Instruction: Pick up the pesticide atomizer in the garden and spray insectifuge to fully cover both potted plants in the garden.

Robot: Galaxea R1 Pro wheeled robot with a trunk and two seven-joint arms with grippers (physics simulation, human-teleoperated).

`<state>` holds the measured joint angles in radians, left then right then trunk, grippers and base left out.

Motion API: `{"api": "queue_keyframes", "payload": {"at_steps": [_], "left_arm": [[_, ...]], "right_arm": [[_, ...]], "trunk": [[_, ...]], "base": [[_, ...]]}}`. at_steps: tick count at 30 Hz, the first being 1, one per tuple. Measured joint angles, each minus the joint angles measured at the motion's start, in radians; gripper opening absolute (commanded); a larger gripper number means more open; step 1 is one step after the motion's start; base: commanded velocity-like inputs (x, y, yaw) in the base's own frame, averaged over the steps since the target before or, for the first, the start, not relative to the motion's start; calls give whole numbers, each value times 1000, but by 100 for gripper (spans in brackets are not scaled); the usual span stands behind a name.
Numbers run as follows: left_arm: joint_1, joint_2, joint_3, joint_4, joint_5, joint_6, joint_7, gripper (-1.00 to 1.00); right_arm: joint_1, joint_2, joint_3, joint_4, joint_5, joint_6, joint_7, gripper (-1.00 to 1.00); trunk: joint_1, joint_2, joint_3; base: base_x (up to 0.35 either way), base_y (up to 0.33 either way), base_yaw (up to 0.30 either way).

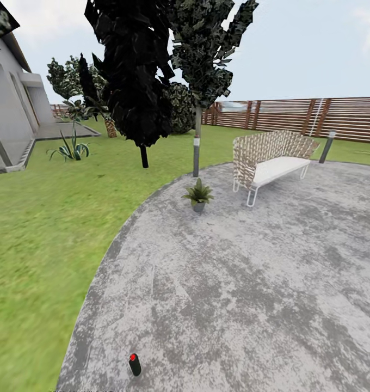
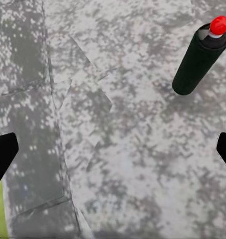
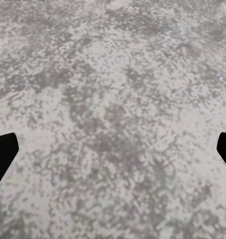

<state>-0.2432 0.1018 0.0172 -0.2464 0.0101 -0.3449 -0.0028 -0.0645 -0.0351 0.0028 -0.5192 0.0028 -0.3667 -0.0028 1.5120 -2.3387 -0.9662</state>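
The pesticide atomizer (image 1: 134, 365) stands upright on the round stone patio (image 1: 250, 283), close in front of me near the grass edge, its long axis vertical. From my left wrist camera the bottle (image 2: 200, 59) sits ahead and off to one side of the left pincer (image 2: 113, 149), whose tips are spread wide with nothing between them. My right pincer (image 3: 113, 149) is equally apart over bare stone, so the left arm looks nearer. One potted plant (image 1: 198, 194) is beside the bench (image 1: 272, 163); the second I cannot make out
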Motion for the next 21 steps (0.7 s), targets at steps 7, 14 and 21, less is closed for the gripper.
{"api": "queue_keyframes", "payload": {"at_steps": [7,14,21], "left_arm": [[0,0,0,0,0,0,2,100],[0,-1,0,0,0,0,4,100],[0,-1,1,0,0,0,4,100]], "right_arm": [[0,0,0,-2,0,-1,0,100],[-1,-1,1,-2,0,0,4,100],[0,-2,0,-7,-1,-1,3,100]], "trunk": [[0,0,0],[0,0,0],[0,0,0]], "base": [[67,-246,49],[15,-270,2],[1,-272,0]]}}
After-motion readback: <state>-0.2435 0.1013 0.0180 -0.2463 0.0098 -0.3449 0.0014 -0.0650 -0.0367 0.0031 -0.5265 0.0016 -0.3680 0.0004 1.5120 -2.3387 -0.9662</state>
